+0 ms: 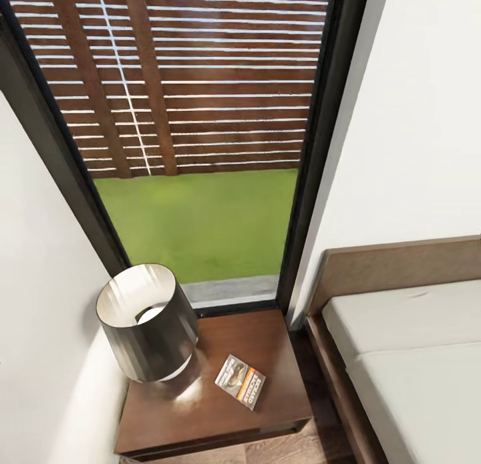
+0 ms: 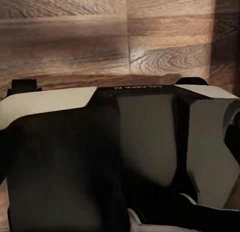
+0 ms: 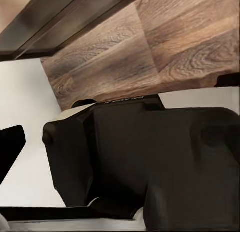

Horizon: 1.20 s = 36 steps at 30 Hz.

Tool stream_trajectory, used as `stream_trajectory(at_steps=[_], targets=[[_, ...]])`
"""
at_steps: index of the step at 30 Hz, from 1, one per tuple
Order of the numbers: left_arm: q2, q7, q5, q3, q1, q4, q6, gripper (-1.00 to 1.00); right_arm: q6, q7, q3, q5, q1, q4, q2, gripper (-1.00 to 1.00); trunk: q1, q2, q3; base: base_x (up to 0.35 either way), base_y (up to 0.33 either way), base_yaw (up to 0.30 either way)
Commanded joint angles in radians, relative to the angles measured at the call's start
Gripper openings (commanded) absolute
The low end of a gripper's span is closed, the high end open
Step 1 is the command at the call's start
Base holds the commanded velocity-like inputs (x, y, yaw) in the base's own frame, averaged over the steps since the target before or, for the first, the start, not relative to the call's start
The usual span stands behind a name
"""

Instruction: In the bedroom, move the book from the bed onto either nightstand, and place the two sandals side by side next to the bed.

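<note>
Dark reddish wood carries the book: it lies flat on the nightstand, just beside the lamp, so that part looks done. The bed stands just to the right. Both wrist views look down at plank floor; whether either end effector is open or closed I cannot tell. Next, I judge, turn the base slowly to find the sandals, arms tucked clear of the lamp.

The book lies on the nightstand, right of the lamp. The bed stands just right of the nightstand, the window behind it.
</note>
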Motion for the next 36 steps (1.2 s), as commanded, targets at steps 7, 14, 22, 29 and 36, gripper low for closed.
stream_trajectory(at_steps=[7, 14, 22, 29, 36], targets=[[-0.007, 0.022, -0.073, 0.004, 0.001, 0.001, -0.006, 1.0, -0.003, -0.045, 0.001, 0.004, 0.001, 0.003, 0.0, 1.0, -0.004, 0.006, 0.005, 0.0, 0.0, 0.0], [-0.007, 0.023, -0.087, 0.004, 0.001, 0.002, -0.007, 1.0, -0.003, -0.047, 0.001, 0.004, 0.001, 0.002, 0.0, 1.0, -0.004, 0.006, 0.005, 0.0, 0.0, 0.0], [-0.007, 0.024, -0.087, 0.004, 0.001, 0.002, -0.008, 1.0, -0.002, -0.047, 0.0, 0.004, 0.001, 0.0, 0.0, 1.0, -0.004, 0.006, 0.005, 0.0, 0.0, 0.0], [-0.007, 0.029, -0.086, 0.005, 0.001, 0.001, -0.007, 1.0, -0.002, -0.047, 0.0, 0.004, 0.001, 0.002, 0.013, 1.0, -0.004, 0.006, 0.005, 0.0, 0.0, 0.0], [-0.007, 0.029, -0.086, 0.006, 0.001, 0.001, -0.007, 1.0, -0.001, -0.047, 0.0, 0.003, 0.001, 0.002, 0.098, 1.0, -0.004, 0.006, 0.005, 0.0, 0.0, 0.0]])
